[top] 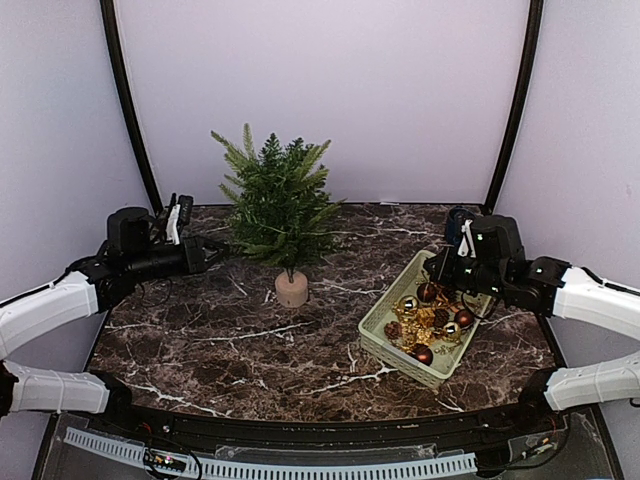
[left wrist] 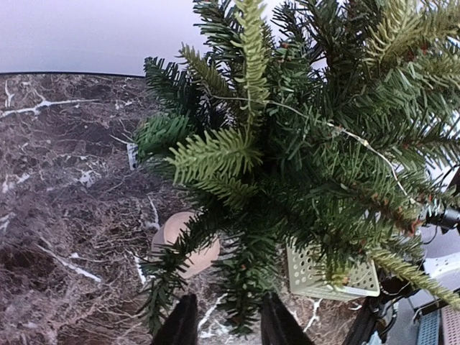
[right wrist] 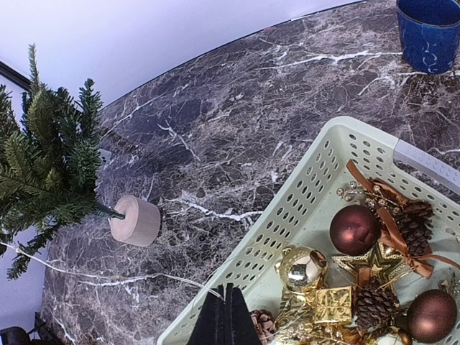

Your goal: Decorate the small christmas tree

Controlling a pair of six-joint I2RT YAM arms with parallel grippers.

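The small christmas tree [top: 279,205] stands in a beige round pot [top: 291,290] at the table's middle back. My left gripper [top: 213,250] is open at the tree's lower left side. In the left wrist view its fingers [left wrist: 181,325] stand either side of a hanging branch tip, with the pot [left wrist: 176,233] beyond. A thin wire string [left wrist: 359,140] lies across the branches. My right gripper [top: 441,268] hovers over the basket's far end. In the right wrist view it [right wrist: 226,291] is shut, and the thin wire [right wrist: 108,275] runs from the tree side to its tips.
A pale green perforated basket [top: 385,312] at the right holds maroon balls [right wrist: 353,230], a gold ball [right wrist: 302,267], pine cones, a gold gift box and ribbon. A blue cup [right wrist: 431,29] stands behind the basket. The table is dark marble, with white walls around it.
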